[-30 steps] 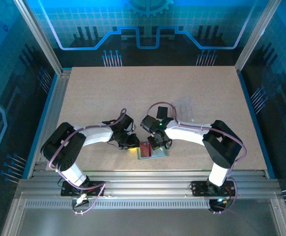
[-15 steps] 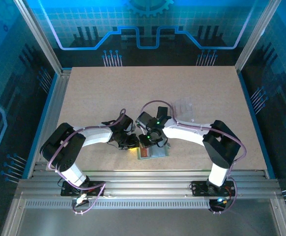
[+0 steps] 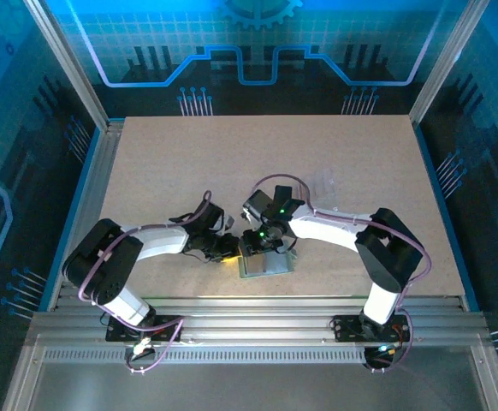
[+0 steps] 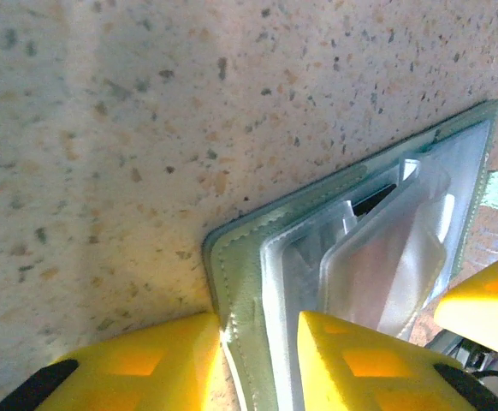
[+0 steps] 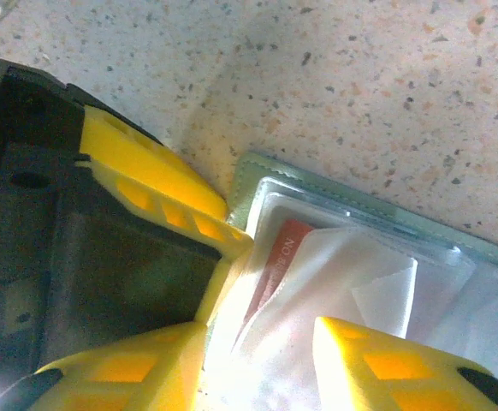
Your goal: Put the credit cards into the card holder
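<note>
The main risk is that the red card [image 5: 275, 261] looks only part-way home. Its printed end shows under the clear pocket [image 5: 377, 257] of the card holder [image 5: 317, 184]. If the right pincer [image 5: 262, 330] lifts off at a slant, a fingertip dragging on the slippery film could pull the card back out or buckle the pocket. The 2 pincers also work almost on top of each other, so a careless retreat could knock 1 yellow finger against another and shove the holder.

A further danger sits with the left pincer [image 4: 259, 324]. Its fingers straddle the holder's stitched green edge at a corner. Should that edge slip free, the holder may slide on the worktop [image 3: 317, 171] and lose its line for the other card.

The holder lies flat, close to the middle of the worktop's near edge. The right pincer's jaws stand part-way apart above the pocket, with nothing pinched between them. The left pincer's narrow gap is filled by the holder's edge, and I cannot tell whether it clamps the edge or merely brackets it.

Both arms reach inward from their bases, elbows out toward the worktop's side edges. The wrists bend down and meet over the holder, the left from its left side and the right from its far side.
</note>
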`<control>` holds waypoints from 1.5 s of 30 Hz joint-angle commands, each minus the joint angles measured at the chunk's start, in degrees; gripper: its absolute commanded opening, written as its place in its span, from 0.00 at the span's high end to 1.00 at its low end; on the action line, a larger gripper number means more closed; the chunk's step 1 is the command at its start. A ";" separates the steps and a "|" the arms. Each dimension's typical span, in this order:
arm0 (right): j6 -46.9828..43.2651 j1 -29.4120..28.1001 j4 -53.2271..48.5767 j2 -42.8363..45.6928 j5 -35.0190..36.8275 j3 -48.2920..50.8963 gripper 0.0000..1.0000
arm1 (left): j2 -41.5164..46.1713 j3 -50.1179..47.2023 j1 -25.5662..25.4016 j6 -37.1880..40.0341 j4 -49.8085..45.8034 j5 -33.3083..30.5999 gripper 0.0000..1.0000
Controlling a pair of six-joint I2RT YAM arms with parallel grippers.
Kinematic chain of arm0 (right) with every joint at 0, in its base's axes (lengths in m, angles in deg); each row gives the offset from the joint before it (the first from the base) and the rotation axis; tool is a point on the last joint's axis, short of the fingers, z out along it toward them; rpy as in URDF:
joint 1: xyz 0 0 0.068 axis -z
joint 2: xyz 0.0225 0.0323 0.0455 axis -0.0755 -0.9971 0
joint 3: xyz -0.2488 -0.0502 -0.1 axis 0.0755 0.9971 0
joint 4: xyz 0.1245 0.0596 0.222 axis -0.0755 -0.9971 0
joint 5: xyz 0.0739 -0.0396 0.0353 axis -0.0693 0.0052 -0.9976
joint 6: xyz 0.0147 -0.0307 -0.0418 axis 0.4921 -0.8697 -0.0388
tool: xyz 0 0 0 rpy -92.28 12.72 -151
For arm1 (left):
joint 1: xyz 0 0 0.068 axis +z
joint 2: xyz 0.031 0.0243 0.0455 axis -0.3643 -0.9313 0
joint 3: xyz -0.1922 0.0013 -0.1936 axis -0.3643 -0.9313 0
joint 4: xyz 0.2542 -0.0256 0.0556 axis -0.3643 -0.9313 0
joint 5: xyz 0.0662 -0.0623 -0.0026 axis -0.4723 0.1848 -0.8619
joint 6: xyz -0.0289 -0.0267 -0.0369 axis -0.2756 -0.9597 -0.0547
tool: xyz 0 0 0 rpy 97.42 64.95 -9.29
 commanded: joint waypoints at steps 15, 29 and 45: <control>-1.58 0.48 3.41 2.47 -1.68 1.92 0.81 | 12.30 -3.54 6.60 -0.45 -10.33 -1.35 0.59; -3.67 -1.45 1.09 -4.75 1.92 -5.01 0.74 | 17.48 -2.14 7.69 -1.06 -13.54 -3.48 0.54; -1.70 15.81 -18.26 -15.97 20.21 -26.10 0.42 | 16.29 -2.55 7.81 -1.33 -10.57 -2.94 0.53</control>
